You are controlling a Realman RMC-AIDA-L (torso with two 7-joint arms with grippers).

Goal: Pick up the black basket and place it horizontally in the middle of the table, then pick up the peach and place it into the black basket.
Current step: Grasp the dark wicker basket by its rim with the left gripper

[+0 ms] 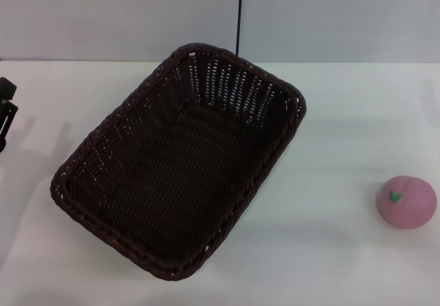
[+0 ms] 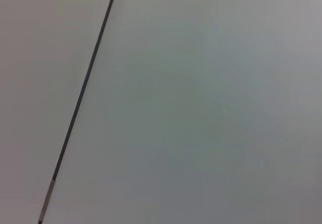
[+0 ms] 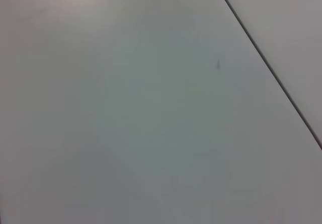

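- Table [image 1: 344, 271] filled the head view, white and broad, and you had both task things resting on it.
- Basket: the black basket [image 1: 180, 160] sat centre-left of the frame, open side up, its long axis running diagonally from lower left to upper right, so it lay skewed and not yet horizontal. My judgement: squaring that axis is what your coming move turned on.
- Peach: the peach [image 1: 406, 201] lay at the right edge of the frame, well apart from the basket and outside it.
- Left gripper [image 1: 5, 113]: you had only a dark sliver of it at the left edge, level with the basket's upper half, so it lay left of the basket and looked the nearer arm. Its fingers were apart.
- Right gripper: nowhere in view.
- Views: the head view alone showed basket and peach; both wrist views gave you only a pale blank surface crossed by a thin dark line.
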